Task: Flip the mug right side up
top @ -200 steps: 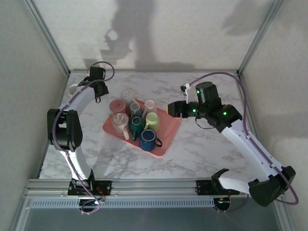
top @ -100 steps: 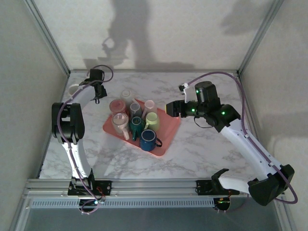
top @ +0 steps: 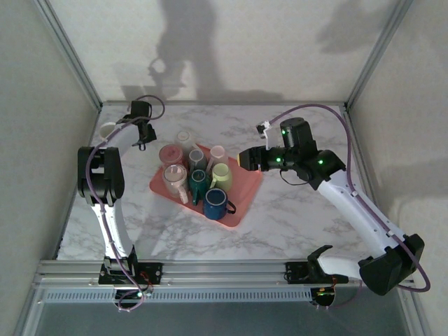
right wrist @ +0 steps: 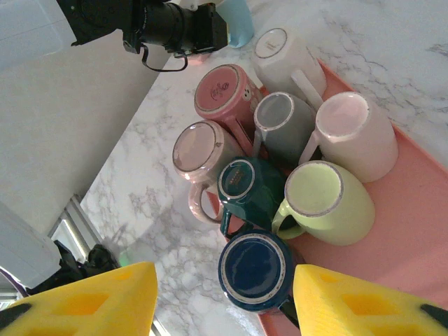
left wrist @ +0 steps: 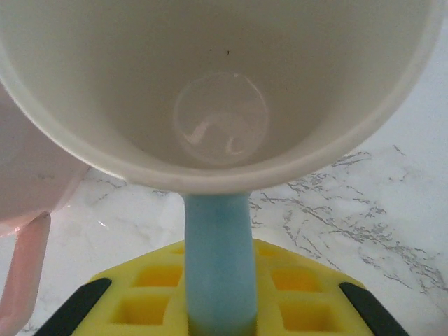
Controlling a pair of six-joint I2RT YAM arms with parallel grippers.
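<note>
Pink tray (top: 246,197) seen mid-table, loaded with bottom-up mugs, navy mug (right wrist: 253,269) nearest. Right gripper (right wrist: 224,308) held over tray's far right corner, pads partly open, nothing between. Farther left, left gripper (top: 143,135) clenched on handle (left wrist: 217,266) of light blue mug (left wrist: 308,84), mouth turned toward wrist camera, marble table (top: 301,210) beneath.
</note>
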